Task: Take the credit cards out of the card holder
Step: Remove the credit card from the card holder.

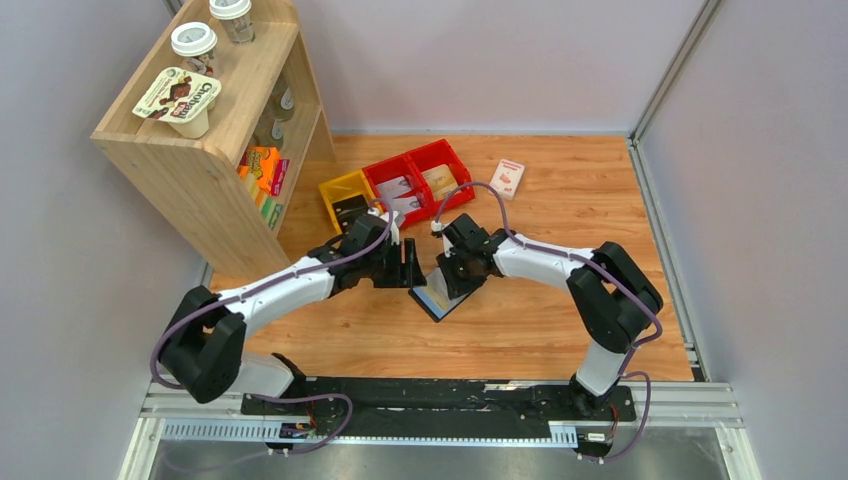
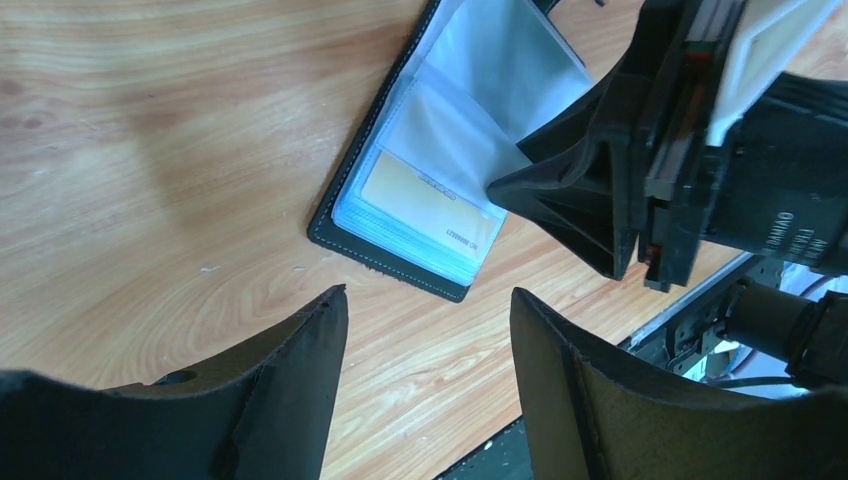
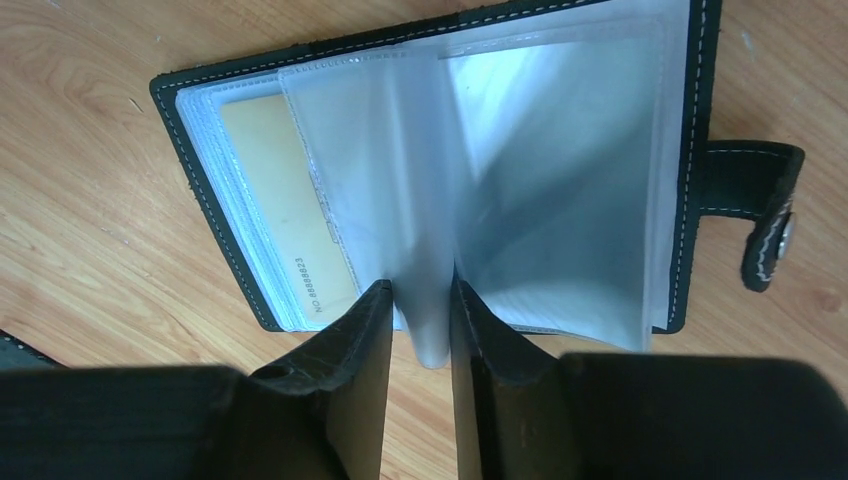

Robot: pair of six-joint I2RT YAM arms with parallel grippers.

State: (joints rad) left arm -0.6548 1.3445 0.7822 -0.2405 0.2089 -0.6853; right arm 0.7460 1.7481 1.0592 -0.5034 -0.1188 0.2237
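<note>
The black card holder (image 1: 440, 300) lies open on the wooden table between both arms, its clear sleeves fanned up. One tan credit card (image 3: 275, 190) shows inside a left-hand sleeve (image 2: 420, 205), printed with a number. My right gripper (image 3: 420, 290) is closing on a single clear sleeve leaf that stands up from the card holder's (image 3: 700, 80) middle fold. My left gripper (image 2: 428, 295) hovers open just off the card holder's (image 2: 400, 255) near corner, with only table between its fingers. In the top view the left gripper (image 1: 412, 265) and right gripper (image 1: 450, 280) nearly meet.
Red bins (image 1: 420, 175) and a yellow bin (image 1: 345, 195) stand behind the grippers. A white-and-red small box (image 1: 507, 177) lies at the back right. A wooden shelf (image 1: 210, 150) with cups rises at the back left. The closing tab (image 3: 765, 200) sticks out to the right.
</note>
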